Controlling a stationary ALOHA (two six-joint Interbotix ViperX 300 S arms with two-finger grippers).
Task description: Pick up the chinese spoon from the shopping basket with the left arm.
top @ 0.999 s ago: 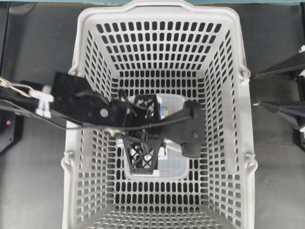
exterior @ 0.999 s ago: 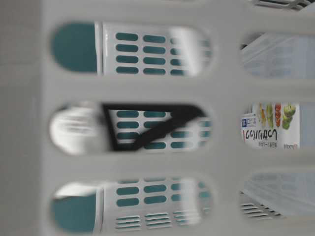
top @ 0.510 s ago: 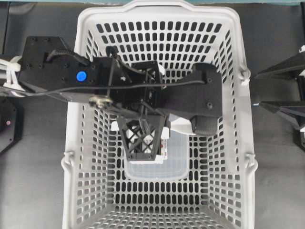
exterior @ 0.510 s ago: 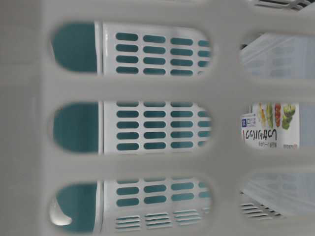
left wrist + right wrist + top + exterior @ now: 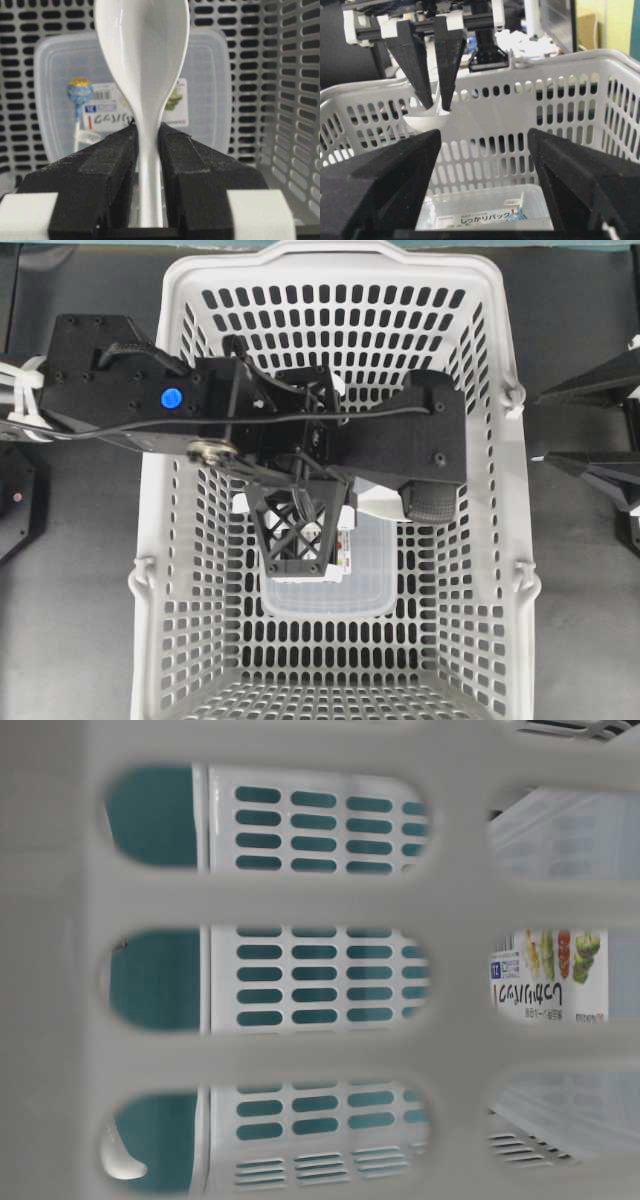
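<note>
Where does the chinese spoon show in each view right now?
Overhead: hidden under the left arm.
Table-level: not in it.
Left wrist: chinese spoon centre, handle pinched by the left end effector.
Right wrist: upper left, above the shopping basket floor.
Shared landmark: clear container.

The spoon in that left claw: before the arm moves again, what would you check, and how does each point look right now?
1. Grip: the left end effector is shut on the spoon by its handle: ok.
2. Spoon off the floor: from the right wrist view the bowl hangs high, near the rim of the basket: ok.
3. Spoon free of the container: it lies below on the basket floor, apart: ok.
4. Spoon straight between the fingers, not tilted: ok.
5. Right end effector open and outside the basket: ok.
6. Firmness of the grip against slipping: cannot tell.
</note>
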